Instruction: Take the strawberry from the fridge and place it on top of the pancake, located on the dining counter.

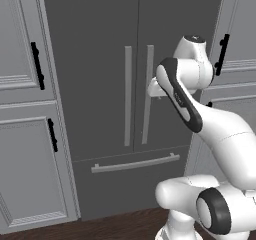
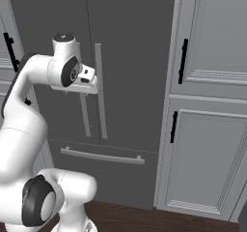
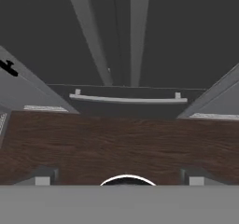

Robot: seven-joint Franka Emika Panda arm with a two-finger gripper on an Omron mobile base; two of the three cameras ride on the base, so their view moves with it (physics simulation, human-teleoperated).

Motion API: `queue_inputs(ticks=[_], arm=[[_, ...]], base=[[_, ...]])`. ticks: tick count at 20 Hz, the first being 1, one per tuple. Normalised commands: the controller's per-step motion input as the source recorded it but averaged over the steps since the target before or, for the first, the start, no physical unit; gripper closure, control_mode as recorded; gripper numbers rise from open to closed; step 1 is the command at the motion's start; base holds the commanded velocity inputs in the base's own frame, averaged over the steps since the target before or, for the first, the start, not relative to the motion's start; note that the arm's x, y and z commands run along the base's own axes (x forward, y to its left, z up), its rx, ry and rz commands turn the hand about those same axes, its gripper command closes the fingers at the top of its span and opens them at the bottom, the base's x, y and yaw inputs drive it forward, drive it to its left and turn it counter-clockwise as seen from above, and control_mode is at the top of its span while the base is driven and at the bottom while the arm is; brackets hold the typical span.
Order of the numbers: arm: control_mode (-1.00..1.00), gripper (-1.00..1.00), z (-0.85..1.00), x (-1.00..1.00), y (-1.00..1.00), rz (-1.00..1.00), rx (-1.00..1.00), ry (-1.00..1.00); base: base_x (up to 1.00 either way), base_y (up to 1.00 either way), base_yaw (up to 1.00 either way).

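Note:
The fridge (image 1: 95, 84) (image 2: 130, 42) (image 3: 186, 41) stands straight ahead, tall and dark grey, with both doors shut. Its two light grey bar handles (image 1: 128, 94) (image 2: 100, 91) run down the middle seam. The drawer handle (image 1: 135, 163) (image 3: 126, 99) lies across below them. My gripper (image 1: 153, 90) (image 2: 91, 87) (image 3: 119, 181) hovers just in front of the right door's handle, at mid height and tilted down. Its fingertips (image 3: 43, 179) stand wide apart with nothing between them, so it is open. The strawberry is hidden behind the shut doors. The pancake and the dining counter are out of view.
Light grey panelled cabinets with black handles flank the fridge on the left (image 1: 25, 134) and on the right (image 2: 207, 129). Dark wooden floor (image 3: 116, 143) stretches below the fridge drawer. My own elbow and forearm (image 1: 180, 94) stand well back from the fridge doors.

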Motion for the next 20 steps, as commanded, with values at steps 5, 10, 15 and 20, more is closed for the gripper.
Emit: queue_inputs(ticks=[5, 10, 15, 20], arm=[[-1.0, -1.0, -0.21, 0.7, 0.04, -0.11, -0.02, -0.14], [-1.0, -1.0, -0.04, 0.68, 0.0, -0.03, -0.02, -0.17], [-1.0, -1.0, 0.0, 0.46, -0.17, 0.0, 0.0, -0.16], [-1.0, -1.0, -0.13, 0.56, -0.18, 0.0, -0.1, -0.14]], base=[[0.0, 0.0, 0.0], [0.0, 0.0, 0.0], [0.0, 0.0, 0.0], [0.0, 0.0, 0.0]])
